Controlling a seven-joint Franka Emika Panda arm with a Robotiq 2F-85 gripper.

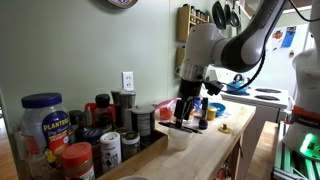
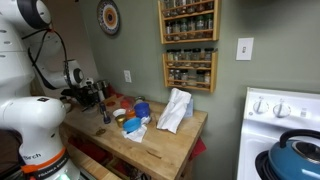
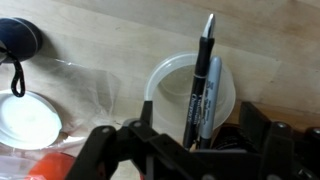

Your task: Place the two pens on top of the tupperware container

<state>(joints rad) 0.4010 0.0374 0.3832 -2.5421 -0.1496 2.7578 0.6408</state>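
Pincer: the gripper (image 3: 194, 138) is coming in from 6 o'clock of the wrist view with its jaws spread wide, gripping nothing. A gap is showing on each side between the dark fingers (image 3: 262, 140) and the pens.
Pens: the two pens (image 3: 203, 80) are lying side by side and touching, both resting across the tub's rim. Their tips are pointing toward 12 o'clock, leaning a little to 1 o'clock.
Black pen: the black pen (image 3: 199, 75) is lying on the 9 o'clock side of the pair, its tip reaching past the rim.
Grey pen: the greyer-looking pen (image 3: 213, 95) is lying on the 3 o'clock side, looking shorter in this view.
Tub: the tupperware container (image 3: 165, 85) is sitting upright on the wooden counter (image 3: 110, 35). In an exterior view the tub (image 1: 180, 139) is standing straight under the gripper (image 1: 186, 116).
Neighbours: a white round lid (image 3: 25, 120) is lying at 8 o'clock of the tub, and a black corded object (image 3: 20, 40) at 10 o'clock, both apart from it.
Background: a blue-lidded jar (image 1: 42, 118) is standing among spice jars, well apart from the tub.
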